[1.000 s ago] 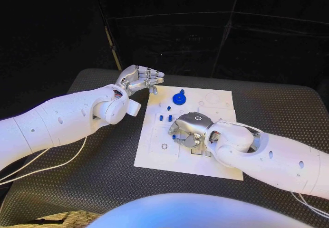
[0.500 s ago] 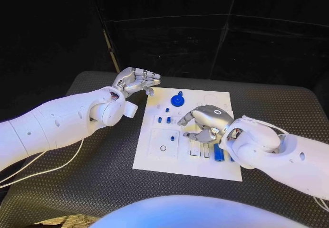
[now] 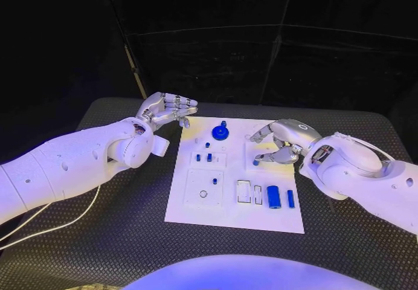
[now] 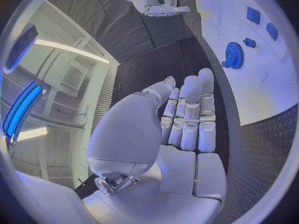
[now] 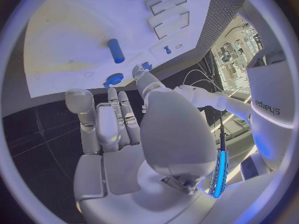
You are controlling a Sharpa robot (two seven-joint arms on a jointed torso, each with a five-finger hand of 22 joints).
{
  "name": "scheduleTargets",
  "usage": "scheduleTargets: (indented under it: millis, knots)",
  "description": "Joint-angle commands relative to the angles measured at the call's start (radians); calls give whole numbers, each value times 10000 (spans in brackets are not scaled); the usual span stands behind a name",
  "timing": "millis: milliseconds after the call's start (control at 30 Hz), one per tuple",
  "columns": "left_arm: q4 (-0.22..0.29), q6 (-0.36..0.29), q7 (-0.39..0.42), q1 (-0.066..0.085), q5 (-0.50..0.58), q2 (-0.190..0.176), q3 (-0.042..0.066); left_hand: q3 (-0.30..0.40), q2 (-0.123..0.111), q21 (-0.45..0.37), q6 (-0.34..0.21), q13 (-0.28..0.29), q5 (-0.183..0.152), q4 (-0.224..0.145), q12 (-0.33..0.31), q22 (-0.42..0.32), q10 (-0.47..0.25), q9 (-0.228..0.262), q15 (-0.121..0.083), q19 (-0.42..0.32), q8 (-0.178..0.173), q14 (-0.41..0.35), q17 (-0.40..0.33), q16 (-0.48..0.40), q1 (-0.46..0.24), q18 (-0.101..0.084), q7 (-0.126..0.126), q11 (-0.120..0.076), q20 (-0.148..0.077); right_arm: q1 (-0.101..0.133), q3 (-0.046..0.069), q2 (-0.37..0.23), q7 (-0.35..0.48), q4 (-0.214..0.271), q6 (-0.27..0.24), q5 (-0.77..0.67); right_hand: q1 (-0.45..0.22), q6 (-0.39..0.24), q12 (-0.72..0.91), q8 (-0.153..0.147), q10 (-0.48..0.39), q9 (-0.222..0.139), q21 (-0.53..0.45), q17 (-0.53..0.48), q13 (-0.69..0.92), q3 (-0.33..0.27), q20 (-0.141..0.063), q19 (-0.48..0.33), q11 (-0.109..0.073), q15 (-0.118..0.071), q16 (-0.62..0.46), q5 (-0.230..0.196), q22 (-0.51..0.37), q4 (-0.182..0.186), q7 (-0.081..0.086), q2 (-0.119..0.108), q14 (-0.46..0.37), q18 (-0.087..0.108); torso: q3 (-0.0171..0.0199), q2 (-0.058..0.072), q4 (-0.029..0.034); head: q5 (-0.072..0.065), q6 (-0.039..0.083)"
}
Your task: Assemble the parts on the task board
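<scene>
In the head view the white board (image 3: 235, 208) lies in the middle of the black table (image 3: 104, 241). The left hand (image 3: 167, 109) hangs above the table just beside the board's far left corner, its fingers curled in and nothing between them, so I judge that it waits there to stay out of the way. The right hand (image 3: 279, 144) is above the far right part of the board with its fingers bent inward; I see no part in it. It seems to be between two steps. On the board a round blue gear (image 3: 221, 132) stands near the far edge, small blue pegs (image 3: 203, 157) stand in a block below it, and a blue cylinder (image 3: 274, 197) with a thinner blue bar (image 3: 291, 199) lies near the right edge, next to two empty slots (image 3: 250, 191). These two are probably waiting for the slots.

In the left wrist view the left hand (image 4: 181, 119) has its fingers bent close together over the table and it holds nothing. The gear (image 4: 234, 53) sits on the board (image 4: 274, 79) beyond the fingertips, and the right hand (image 4: 156, 0) is far behind.

In the right wrist view the right hand (image 5: 118, 119) has its fingers folded toward the palm, empty. The cylinder (image 5: 116, 50) lies flat on the board (image 5: 69, 40), well apart from the fingers, with the slots (image 5: 168, 12) further off and the gear (image 5: 114, 79) near the fingertips
</scene>
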Motion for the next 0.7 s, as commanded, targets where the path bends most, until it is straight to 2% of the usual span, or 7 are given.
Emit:
scheduleTargets:
  millis: [33,100,200,300,467,700]
  knots:
    - [-6,69,113,15,41,9,11,50,25,-66,-12,-11,45,-10,36,-9,-80,-10,8,-45,10,-58,-8,-68,-39,125,30,10,38,7,20,-10,-449,-33,904,-127,180,-29,149,-19,-121,14,-62,0,-17,-364,31,50,-1,-28,2,91,-12,185,-13,50,2,115,-3,6,6,0,-7]
    - [-14,70,113,15,41,5,11,50,25,-66,-12,-11,45,-10,36,-9,-80,-10,8,-45,10,-58,-8,-68,-39,125,30,10,38,5,25,19,-494,-52,1066,-212,277,188,276,53,-89,44,-21,40,-11,-489,26,120,5,-26,43,147,60,284,57,105,43,102,7,11,-14,20,-12]
    - [-27,75,108,15,41,3,11,50,25,-66,-12,-11,45,-10,36,-9,-80,-10,8,-45,10,-58,-8,-68,-39,125,30,10,38,1,31,89,-542,-76,1332,-306,353,282,397,53,-29,41,24,112,-8,-571,17,190,-15,-41,95,202,139,360,44,149,89,89,18,12,-20,25,-20]
    - [-27,92,106,15,41,8,11,50,25,-66,-12,-11,45,-10,36,-9,-80,-10,8,-45,10,-58,-8,-68,-39,125,30,10,38,0,32,151,-576,-106,1517,-340,390,325,499,38,63,34,97,212,-9,-629,-1,279,-46,-66,159,232,265,420,22,185,142,67,-2,-2,9,2,-39]
    - [-29,105,111,15,41,22,11,54,33,-73,-8,-7,46,-16,54,-15,-69,-8,8,-45,17,-60,-13,-70,-33,126,23,6,40,-1,32,259,-604,-184,1709,-361,447,437,631,43,269,34,150,251,-20,-666,-27,364,-89,-107,189,264,350,484,-8,267,197,51,0,5,9,16,-49]
    - [-44,112,117,14,41,42,11,54,33,-73,-8,-7,46,-16,54,-15,-69,-8,8,-45,17,-60,-13,-70,-33,126,23,6,40,-3,30,475,-611,-386,1924,-371,689,1034,655,164,1051,60,220,160,-94,-296,-29,490,-95,-127,126,186,463,539,71,615,212,23,5,5,6,12,-62]
